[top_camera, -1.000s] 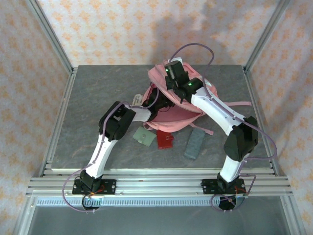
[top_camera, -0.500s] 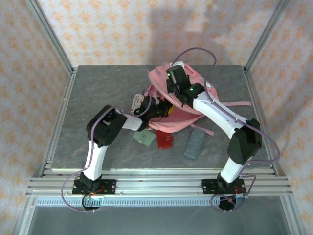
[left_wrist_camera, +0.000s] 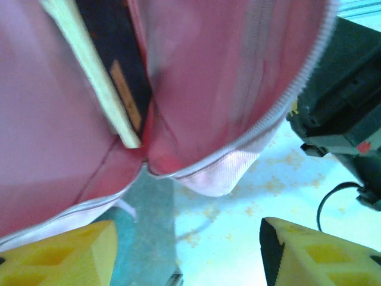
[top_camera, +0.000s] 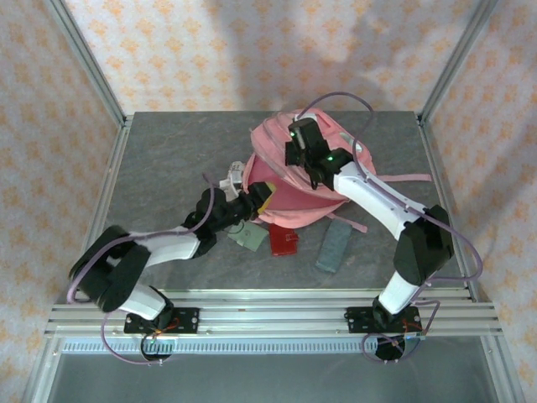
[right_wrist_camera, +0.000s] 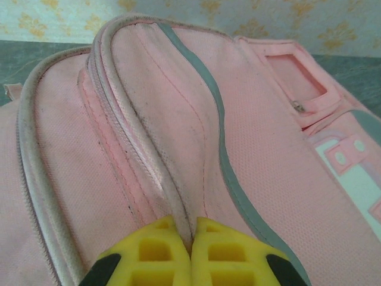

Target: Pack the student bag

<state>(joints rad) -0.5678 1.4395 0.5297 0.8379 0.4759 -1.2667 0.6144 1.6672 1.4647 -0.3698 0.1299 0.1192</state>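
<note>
The pink student bag (top_camera: 315, 189) lies at the middle back of the table. My right gripper (top_camera: 294, 162) is on top of it, and its yellow fingers (right_wrist_camera: 156, 250) are shut on a fold of pink fabric beside the zip, holding it up. My left gripper (top_camera: 258, 196) is just outside the bag's left-hand mouth. It is open (left_wrist_camera: 187, 253), with nothing between the fingers. Inside the mouth of the bag (left_wrist_camera: 232, 89) I see a dark-covered book (left_wrist_camera: 122, 77) with a cream page edge.
On the table in front of the bag lie a green card (top_camera: 249, 235), a red wallet (top_camera: 284, 242) and a grey case (top_camera: 334, 246). A white tag (top_camera: 234, 175) sticks out at the bag's left. Metal frame posts stand at the table's corners.
My left gripper has drawn back out of the bag's mouth toward the near left, and has risen higher over the table. The right gripper keeps its hold on the fabric.
</note>
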